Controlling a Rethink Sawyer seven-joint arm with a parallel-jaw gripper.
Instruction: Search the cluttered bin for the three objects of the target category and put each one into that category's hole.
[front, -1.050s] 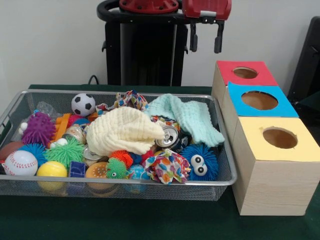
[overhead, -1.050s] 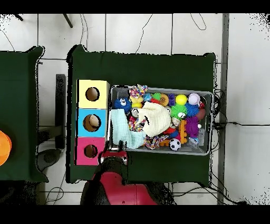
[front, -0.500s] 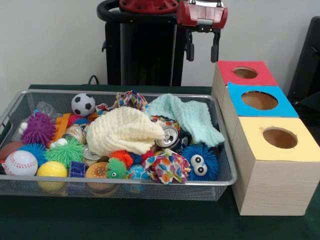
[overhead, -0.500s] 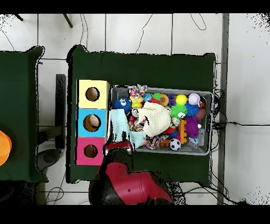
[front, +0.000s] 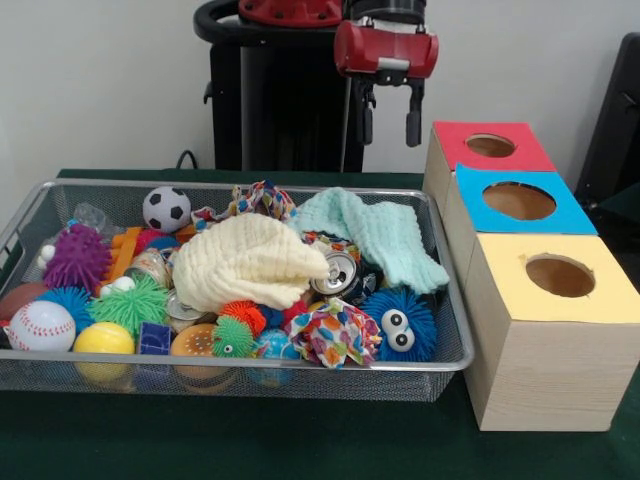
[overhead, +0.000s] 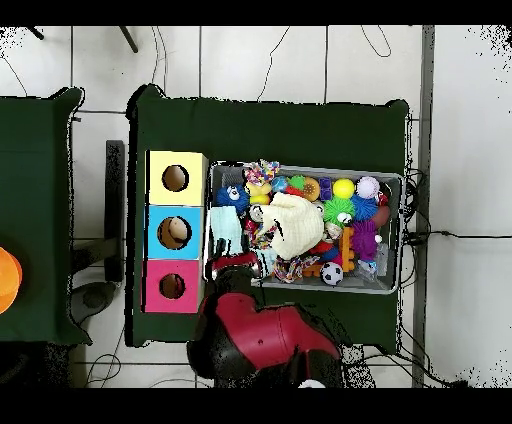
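A wire mesh bin (front: 250, 366) holds a heap of things: a cream cloth (front: 250, 260), a mint cloth (front: 378, 230), a patterned cloth (front: 335, 335), a soda can (front: 340, 270), a soccer ball (front: 166, 208), a baseball (front: 40, 325) and several spiky balls. Beside it stand a red-topped box (front: 520, 150), a blue-topped box (front: 560, 212) and a yellow-topped box (front: 600, 300), each with a round hole. My gripper (front: 389, 122) hangs open and empty above the bin's far right end, over the mint cloth. From above, the gripper (overhead: 235, 262) sits over the bin's corner nearest the red box (overhead: 158, 290).
A blue fuzzy toy with eyes (front: 400, 325) lies at the bin's front right. Something pale shows inside the blue-topped box's hole (overhead: 177, 232). The red arm (overhead: 262, 338) covers the table edge below the bin. A second dark table (overhead: 35, 220) stands at the left.
The open gripper has travelled from beside the red-topped box to above the bin's far right end, dropping slightly. The contents of the bin have not shifted.
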